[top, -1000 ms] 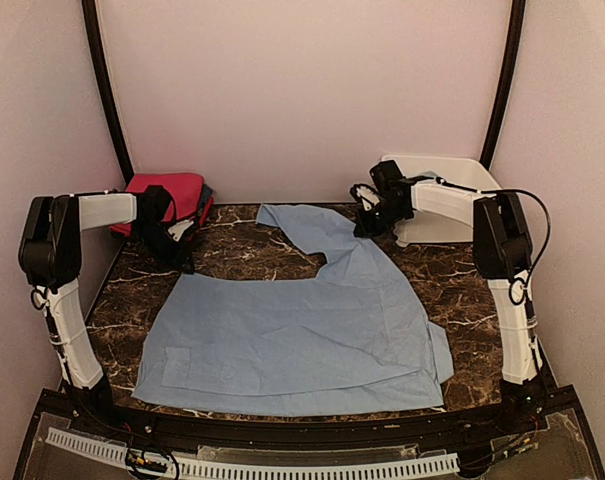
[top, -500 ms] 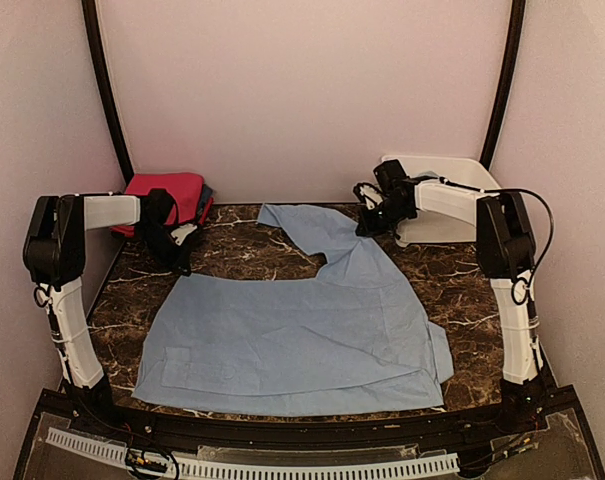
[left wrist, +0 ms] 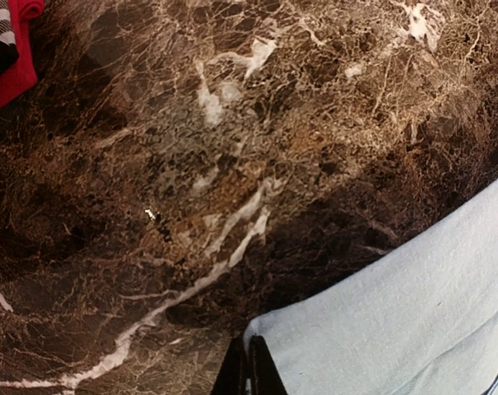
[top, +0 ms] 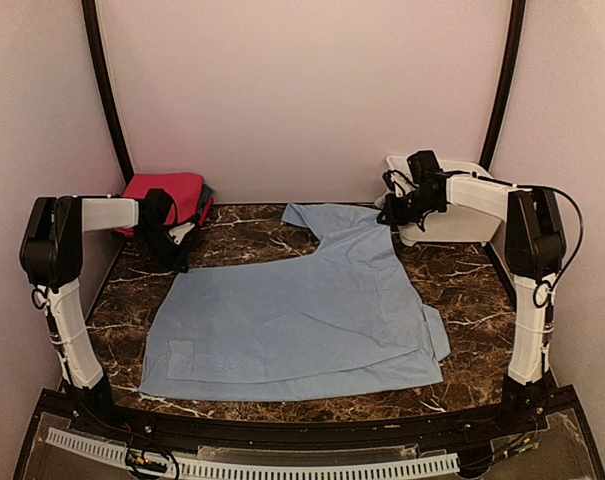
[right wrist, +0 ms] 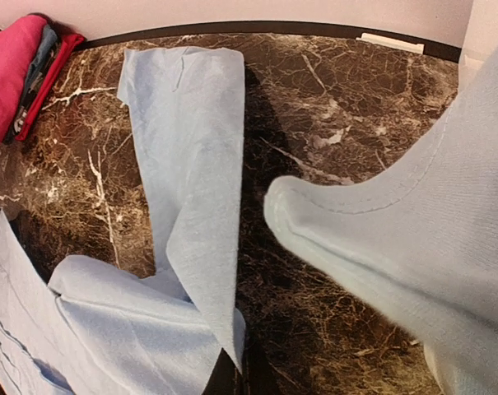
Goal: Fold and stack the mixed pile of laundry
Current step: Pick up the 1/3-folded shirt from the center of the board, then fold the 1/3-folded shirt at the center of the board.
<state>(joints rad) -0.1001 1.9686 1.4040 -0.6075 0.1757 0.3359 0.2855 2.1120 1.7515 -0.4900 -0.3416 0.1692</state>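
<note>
A large pale blue garment (top: 302, 320) lies spread on the marble table. My left gripper (top: 179, 260) is shut on its back left corner; in the left wrist view the closed fingertips (left wrist: 249, 372) pinch the corner of the cloth (left wrist: 397, 321). My right gripper (top: 388, 216) is shut on its back right edge, which it holds a little off the table; the right wrist view shows the pinched fold (right wrist: 195, 247) running down to my gripper (right wrist: 239, 378). Another pale blue piece (right wrist: 413, 239) hangs close at the right of that view.
A folded magenta-pink and dark pile (top: 170, 195) sits at the back left corner, and it also shows in the right wrist view (right wrist: 14, 70). A white plastic tub (top: 452, 205) stands at the back right, just behind my right gripper. Walls close in the back and both sides.
My right gripper has moved right and back toward the tub, pulling the garment's upper edge with it. The notch in the cloth has become shallower. My left gripper has stayed put.
</note>
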